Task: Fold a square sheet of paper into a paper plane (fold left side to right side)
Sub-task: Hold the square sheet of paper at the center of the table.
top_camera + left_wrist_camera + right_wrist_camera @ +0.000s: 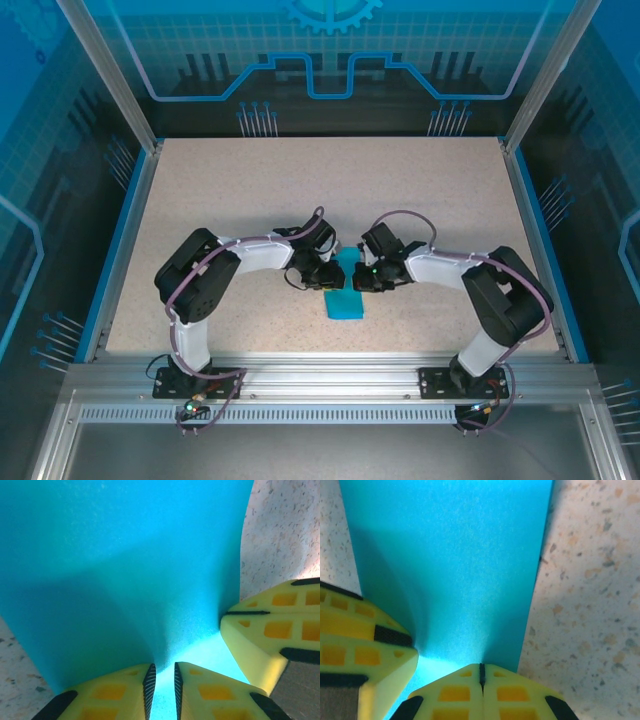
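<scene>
Fingers of your right gripper (481, 674) press together, pinching the edge of the blue paper (455, 570); your left gripper (165, 685) stands a slit apart over it, near the table (250, 190) front

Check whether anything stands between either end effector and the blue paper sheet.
Nothing visible does. The right end effector is shut and seems to pinch the square sheet of paper at its edge. The left end effector, its jaws narrowly apart, sits right at the paper beside it.
</scene>
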`<action>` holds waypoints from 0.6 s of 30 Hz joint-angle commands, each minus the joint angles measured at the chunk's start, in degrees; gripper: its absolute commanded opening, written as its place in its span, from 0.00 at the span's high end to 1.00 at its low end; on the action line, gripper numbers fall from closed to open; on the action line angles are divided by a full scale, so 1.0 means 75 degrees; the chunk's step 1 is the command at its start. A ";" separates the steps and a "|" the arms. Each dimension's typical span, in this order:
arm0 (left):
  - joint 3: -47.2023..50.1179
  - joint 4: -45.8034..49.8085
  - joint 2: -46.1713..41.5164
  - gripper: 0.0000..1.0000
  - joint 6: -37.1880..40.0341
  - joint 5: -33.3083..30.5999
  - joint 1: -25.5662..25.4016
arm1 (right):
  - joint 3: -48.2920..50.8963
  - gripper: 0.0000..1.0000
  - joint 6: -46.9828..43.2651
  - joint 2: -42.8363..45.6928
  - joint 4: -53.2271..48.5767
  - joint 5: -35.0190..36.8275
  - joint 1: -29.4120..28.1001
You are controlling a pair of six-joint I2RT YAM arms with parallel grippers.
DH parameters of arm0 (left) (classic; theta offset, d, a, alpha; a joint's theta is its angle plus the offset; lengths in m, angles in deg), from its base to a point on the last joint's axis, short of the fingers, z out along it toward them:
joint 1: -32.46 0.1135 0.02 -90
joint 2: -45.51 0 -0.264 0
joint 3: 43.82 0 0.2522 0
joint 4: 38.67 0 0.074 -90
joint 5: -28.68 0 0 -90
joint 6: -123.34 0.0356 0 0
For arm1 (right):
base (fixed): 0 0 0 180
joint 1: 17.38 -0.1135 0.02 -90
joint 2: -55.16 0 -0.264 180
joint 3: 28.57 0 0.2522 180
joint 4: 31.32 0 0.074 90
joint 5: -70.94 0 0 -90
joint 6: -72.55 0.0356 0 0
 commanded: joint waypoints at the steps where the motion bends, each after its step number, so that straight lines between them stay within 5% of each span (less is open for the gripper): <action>1: 0.0280 0.0274 0.0228 0.76 0.0044 -0.0346 0.0037 | 0.0188 0.98 -0.0108 0.0507 0.0486 -0.0484 0.0166; 18: 0.0247 0.0298 0.0275 0.77 0.0038 -0.0334 0.0020 | -0.0263 0.98 0.0143 -0.0586 0.1828 -0.1017 0.0446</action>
